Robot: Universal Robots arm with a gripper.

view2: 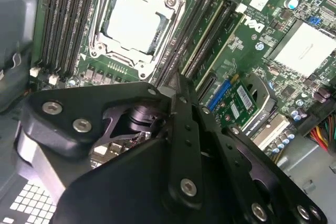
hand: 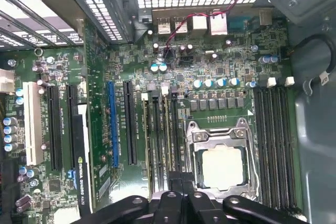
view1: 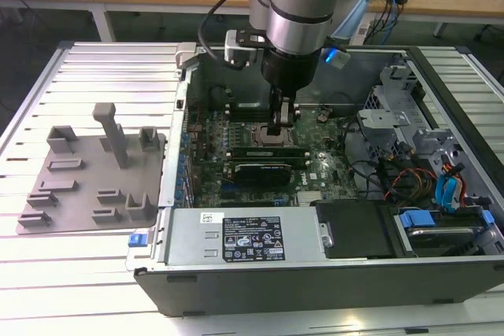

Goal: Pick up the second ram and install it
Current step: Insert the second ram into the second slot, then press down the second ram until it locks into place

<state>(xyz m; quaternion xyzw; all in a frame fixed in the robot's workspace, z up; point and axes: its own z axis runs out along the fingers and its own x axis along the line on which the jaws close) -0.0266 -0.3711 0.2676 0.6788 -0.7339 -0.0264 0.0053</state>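
Observation:
My gripper (view1: 281, 130) reaches down into the open computer case (view1: 315, 289), over the motherboard beside the processor socket (view1: 264, 133). Its black fingers (hand: 173, 184) are shut together. Their tips hover clear of the second ram (hand: 169, 140), a long narrow stick standing in a memory slot next to the socket (hand: 223, 166). In the second wrist view the ram (view2: 207, 38) runs away from the gripper (view2: 177, 85) along the slot. Another stick (hand: 155, 140) stands in the neighbouring slot. From outside, both sticks (view1: 264, 149) show as a dark bar under the gripper.
A grey plastic tray (view1: 87, 171) with upright posts lies on the slatted table at the exterior view's left. Inside the case are a graphics card (view1: 260, 171), a power supply (view1: 236, 238), a drive cage (view1: 394, 108) and loose cables (view1: 409, 179). Empty memory slots (hand: 273, 145) flank the socket's far side.

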